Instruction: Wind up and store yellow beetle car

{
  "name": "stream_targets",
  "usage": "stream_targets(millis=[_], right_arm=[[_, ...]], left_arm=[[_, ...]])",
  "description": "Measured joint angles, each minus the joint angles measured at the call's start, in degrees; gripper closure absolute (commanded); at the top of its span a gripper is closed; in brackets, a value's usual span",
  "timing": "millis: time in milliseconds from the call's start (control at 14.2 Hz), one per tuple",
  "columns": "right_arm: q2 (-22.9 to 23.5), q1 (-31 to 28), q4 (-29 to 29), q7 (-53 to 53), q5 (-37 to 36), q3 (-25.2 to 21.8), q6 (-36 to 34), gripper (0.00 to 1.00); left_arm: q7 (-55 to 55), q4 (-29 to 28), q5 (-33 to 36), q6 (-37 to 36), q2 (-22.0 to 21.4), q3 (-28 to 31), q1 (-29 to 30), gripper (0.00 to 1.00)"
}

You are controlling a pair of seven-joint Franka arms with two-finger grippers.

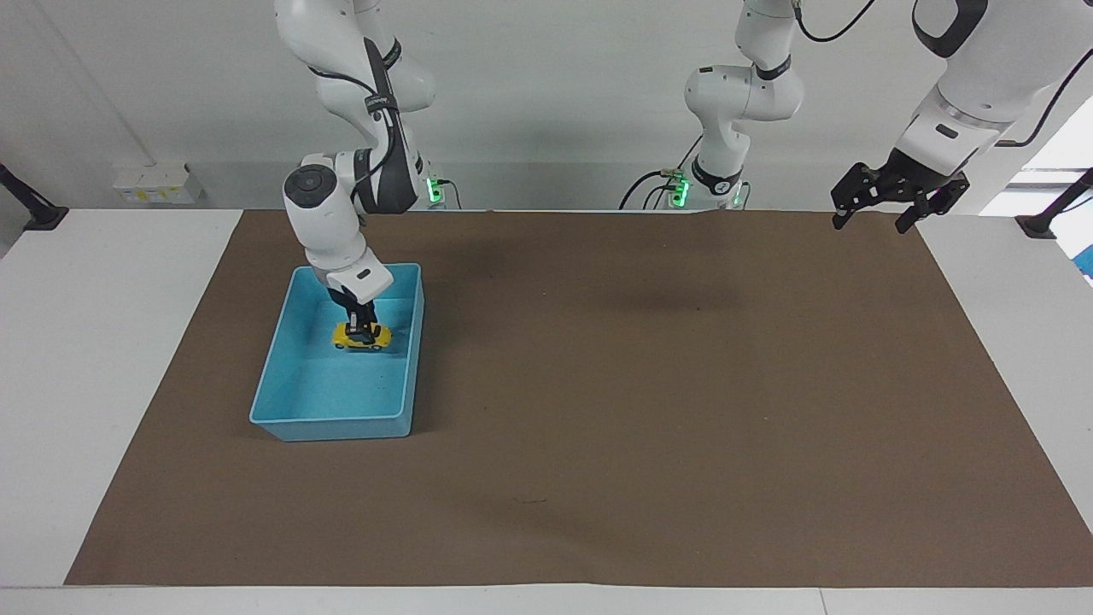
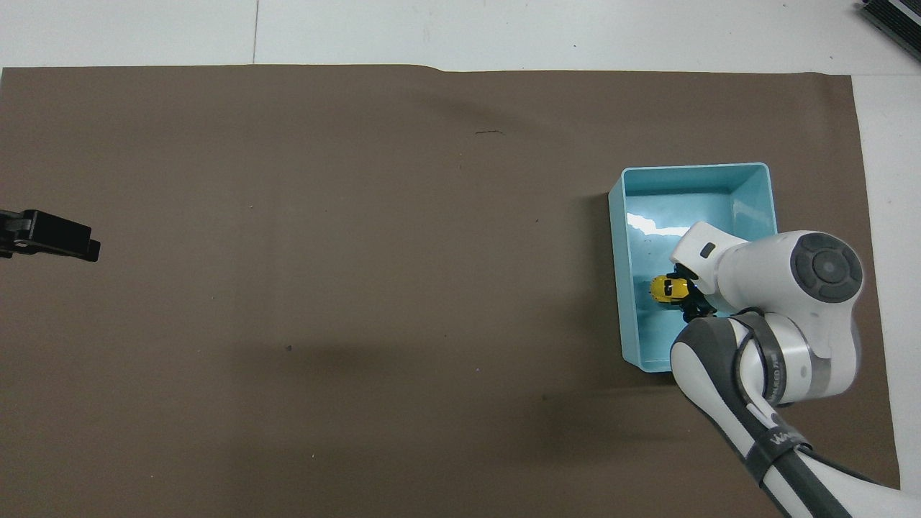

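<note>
arm shells: glossy white, rounded segments
joints: dark grey bands, round grey end caps
cables: black, running along the links
bases: green lights glowing
left claw (image 1: 898,201): black, angular links
right claw (image 1: 362,324): black

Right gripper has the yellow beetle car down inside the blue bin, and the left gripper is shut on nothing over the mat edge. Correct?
Not quite: the left gripper is open, as the facing view shows. The rest holds: the right gripper grips the yellow beetle car inside the blue bin.
</note>
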Motion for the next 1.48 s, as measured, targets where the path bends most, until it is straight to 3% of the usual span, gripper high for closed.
stream_targets(millis=[70, 141, 211, 705, 1198, 1480], right_arm=[[0.4, -0.2, -0.1, -0.5, 0.0, 0.0, 0.5, 1.00], [0.8, -0.4, -0.2, -0.8, 0.0, 0.0, 1.1, 0.58], [1.1, -0.7, -0.2, -0.9, 0.0, 0.0, 1.4, 0.01], [1.3, -0.8, 0.8, -0.8, 0.0, 0.2, 1.0, 0.00], [-1.0, 0.3, 18.1, 7.1, 0.1, 0.9, -21.2, 0.00], [-6.5, 0.2, 20.8, 22.9, 0.8, 0.9, -27.4, 0.00]], left_arm=[[0.0, 0.0, 0.0, 0.0, 0.0, 0.0, 0.0, 0.00], [0.0, 0.0, 0.0, 0.0, 0.0, 0.0, 0.0, 0.00], [0.0, 0.0, 0.0, 0.0, 0.0, 0.0, 0.0, 0.00], [0.0, 0.0, 0.0, 0.0, 0.0, 0.0, 0.0, 0.00], [0.0, 0.0, 0.0, 0.0, 0.0, 0.0, 0.0, 0.00], [0.0, 0.0, 0.0, 0.0, 0.0, 0.0, 0.0, 0.00]])
